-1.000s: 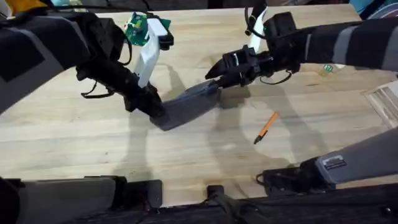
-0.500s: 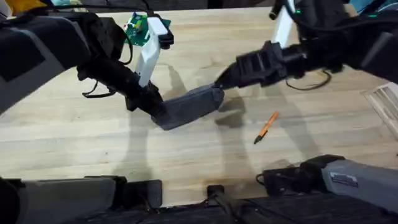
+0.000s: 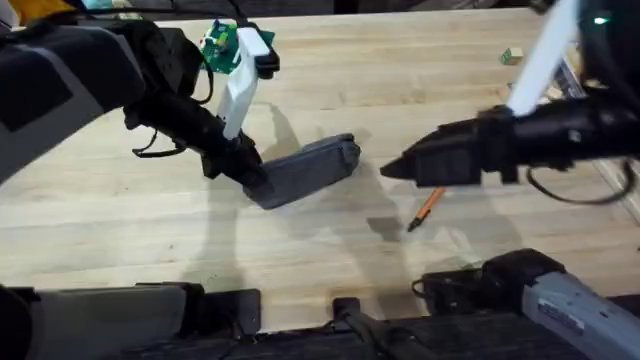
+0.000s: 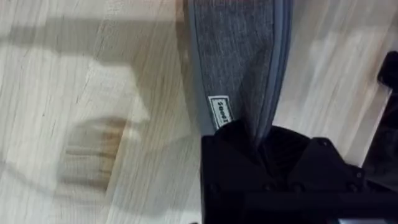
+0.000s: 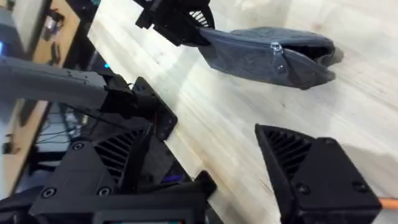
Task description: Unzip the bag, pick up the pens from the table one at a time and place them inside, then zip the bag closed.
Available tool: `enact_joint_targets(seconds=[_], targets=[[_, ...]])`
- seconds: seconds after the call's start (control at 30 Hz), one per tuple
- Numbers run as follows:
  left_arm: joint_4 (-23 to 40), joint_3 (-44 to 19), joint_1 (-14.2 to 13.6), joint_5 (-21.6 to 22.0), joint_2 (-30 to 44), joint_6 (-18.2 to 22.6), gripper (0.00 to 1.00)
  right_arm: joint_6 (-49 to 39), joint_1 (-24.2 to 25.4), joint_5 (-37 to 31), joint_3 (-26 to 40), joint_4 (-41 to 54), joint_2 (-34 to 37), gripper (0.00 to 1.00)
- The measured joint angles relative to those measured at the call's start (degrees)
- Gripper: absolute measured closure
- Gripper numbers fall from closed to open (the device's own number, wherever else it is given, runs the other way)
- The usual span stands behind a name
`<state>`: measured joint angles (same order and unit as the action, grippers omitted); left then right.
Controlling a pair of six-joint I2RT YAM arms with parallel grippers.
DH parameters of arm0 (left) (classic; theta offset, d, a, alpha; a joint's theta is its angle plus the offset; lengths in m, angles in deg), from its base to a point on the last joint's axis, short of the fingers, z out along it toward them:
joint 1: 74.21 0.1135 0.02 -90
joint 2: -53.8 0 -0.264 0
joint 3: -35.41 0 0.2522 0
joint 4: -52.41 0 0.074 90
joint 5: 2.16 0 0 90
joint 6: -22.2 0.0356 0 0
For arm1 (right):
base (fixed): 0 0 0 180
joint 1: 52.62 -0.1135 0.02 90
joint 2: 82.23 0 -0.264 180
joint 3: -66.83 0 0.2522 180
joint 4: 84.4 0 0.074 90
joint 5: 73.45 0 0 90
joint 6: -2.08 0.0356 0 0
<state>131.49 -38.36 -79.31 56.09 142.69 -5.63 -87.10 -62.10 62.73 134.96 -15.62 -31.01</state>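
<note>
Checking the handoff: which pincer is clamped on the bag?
The left pincer, shut on the grey bag's end; the right pincer is open above the table.

The surface [image 3: 330, 70] is a broad run of pale wooden planks with long grain lines, evenly lit, and soft grey shadows lie across it. Along the surface's far edge a dark strip of room begins, too dim to read. Near the far right corner of the surface sits a small green and white object [image 3: 512, 56], too small to identify. At the right edge of the surface lies something clear and ribbed [image 3: 622, 160], cut off by the frame. Beyond the near edge stands dark equipment.
</note>
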Motion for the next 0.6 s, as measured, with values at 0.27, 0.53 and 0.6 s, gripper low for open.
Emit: enact_joint_targets(seconds=[0.27, 0.53, 0.6], targets=[[0.00, 0.00, 0.00, 0.02, 0.00, 0.00, 0.957, -0.02, 0.00, -1.98, 0.00, 1.21, -8.87, 0.005], [0.00, 0.00, 0.00, 0.00, 0.00, 0.00, 0.958, -0.02, 0.00, -2.50, 0.00, 1.25, -9.66, 0.004], [0.00, 0.00, 0.00, 0.00, 0.00, 0.00, 0.958, -0.02, 0.00, -2.59, 0.00, 1.23, -9.65, 0.004]])
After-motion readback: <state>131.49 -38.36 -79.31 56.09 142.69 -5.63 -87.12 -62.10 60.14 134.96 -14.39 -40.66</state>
